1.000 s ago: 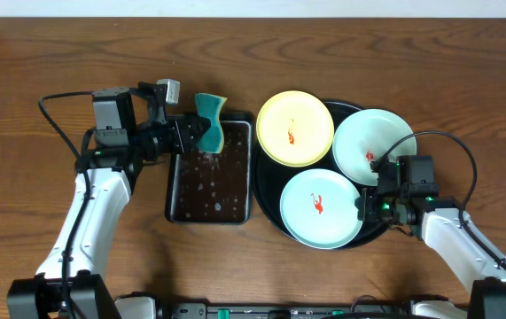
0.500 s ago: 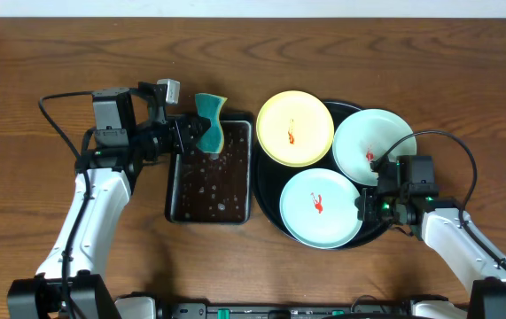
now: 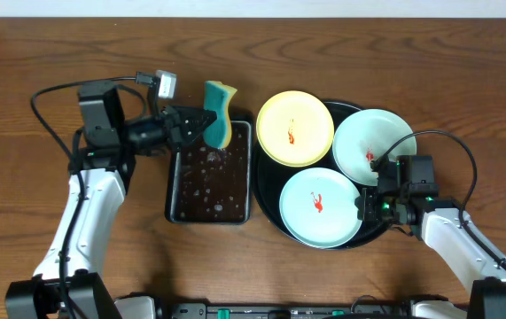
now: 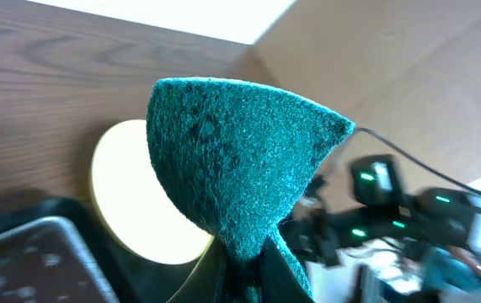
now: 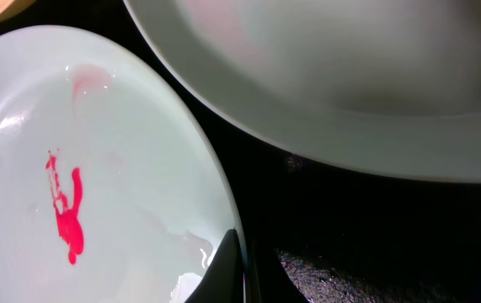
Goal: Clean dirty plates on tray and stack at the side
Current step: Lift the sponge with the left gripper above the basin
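My left gripper (image 3: 201, 125) is shut on a teal and yellow sponge (image 3: 219, 113), held in the air over the far end of the rectangular tray. In the left wrist view the sponge (image 4: 240, 160) fills the middle, pinched in the left gripper (image 4: 244, 273), with the pale yellow plate (image 4: 130, 202) behind. The round black tray (image 3: 267, 197) holds the yellow plate (image 3: 295, 128), a mint plate (image 3: 372, 146) and a nearer mint plate (image 3: 321, 207), each with a red smear. My right gripper (image 3: 365, 206) is shut on the nearer mint plate's right rim (image 5: 97, 168); its jaws (image 5: 240, 265) straddle the edge.
A rectangular black tray (image 3: 178, 182) with water drops lies left of the round tray (image 5: 375, 227). The yellow plate overhangs the round tray's far left rim. The farther mint plate (image 5: 350, 76) sits close above my right gripper. Cables loop beside both arms.
My left gripper has lifted the sponge up off the rectangular tray and tilted it slightly rightwards. The right arm and the plates have not moved.
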